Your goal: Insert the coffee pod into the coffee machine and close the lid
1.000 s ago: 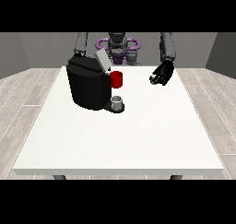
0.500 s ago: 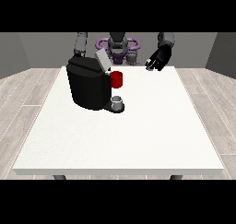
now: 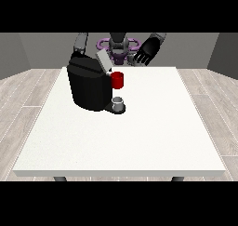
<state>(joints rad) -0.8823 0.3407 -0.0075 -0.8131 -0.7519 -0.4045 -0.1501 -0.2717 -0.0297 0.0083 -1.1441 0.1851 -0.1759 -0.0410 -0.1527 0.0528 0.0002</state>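
The white counter (image 3: 139, 141) fills the middle of the frame, its near edge running across the lower part and its far edge just under the robot (image 3: 119, 46) at the top centre. Most of its surface, the whole lower half and the right side, lies bare.

The black coffee machine (image 3: 88, 85) stands in the upper left part of the counter, close to the far edge and near the left edge. Its grey lid (image 3: 103, 61) is tilted up, open, at the machine's top right. A red thing at the machine (image 3: 117, 80) sits at its right face, and below that a small grey thing (image 3: 119, 102) rests on the machine's base plate; whether this is the coffee pod cannot be told.

The robot hand at the view's right (image 3: 145, 53) hangs above the far edge of the counter, upper right of the lid and apart from it, fingers curled downward; a small grey bit shows at its fingertips, too small to identify. The robot hand at the view's left is hidden behind the machine; only its arm (image 3: 81, 43) shows above the machine's top.
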